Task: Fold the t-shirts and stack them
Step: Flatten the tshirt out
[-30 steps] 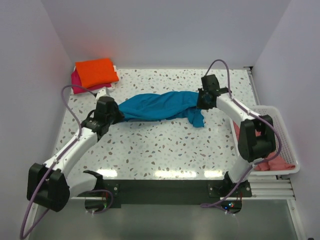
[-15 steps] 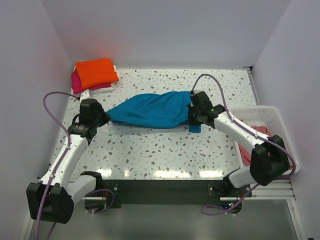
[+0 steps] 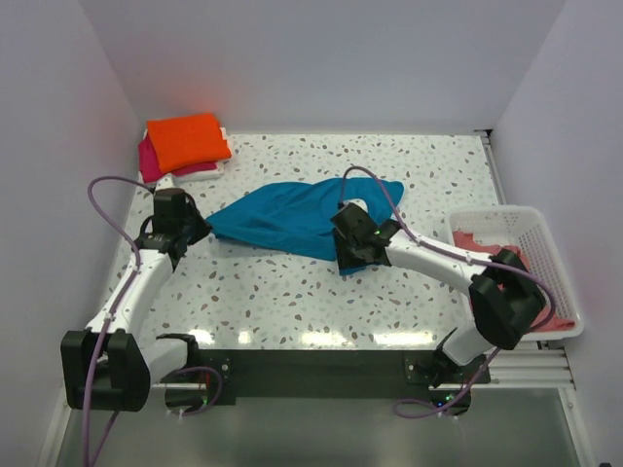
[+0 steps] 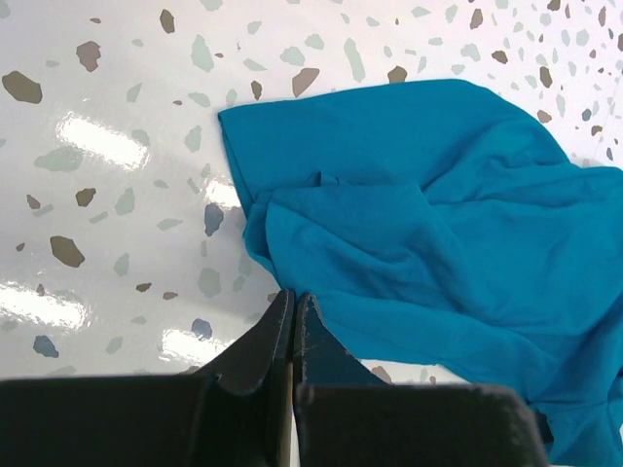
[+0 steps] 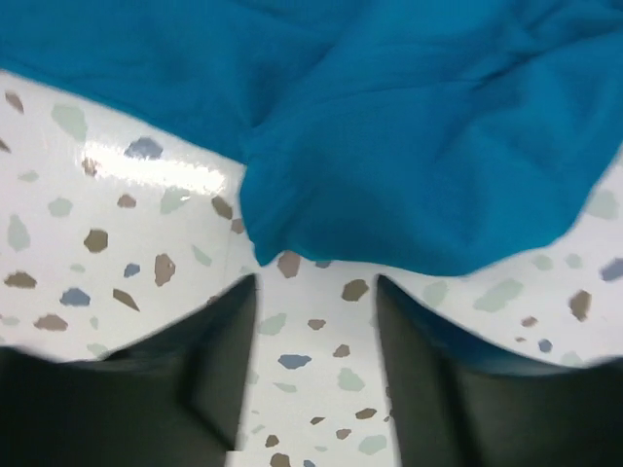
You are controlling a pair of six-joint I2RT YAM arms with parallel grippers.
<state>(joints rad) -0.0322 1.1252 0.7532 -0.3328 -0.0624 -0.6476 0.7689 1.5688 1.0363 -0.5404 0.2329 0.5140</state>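
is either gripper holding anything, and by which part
The left gripper pinches the teal t-shirt by the edge at its left end; the right gripper is open and holds nothing.

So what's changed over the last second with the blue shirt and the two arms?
The right gripper swung left and toward the near edge. It now stands open, with the teal t-shirt let go and lying beyond its fingertips. The left gripper shifted left and is shut at the shirt's left end. The folded orange t-shirt at the far left and the basket have not moved.

White mesh basket (image 3: 496,211), speckled tabletop (image 3: 292,287)
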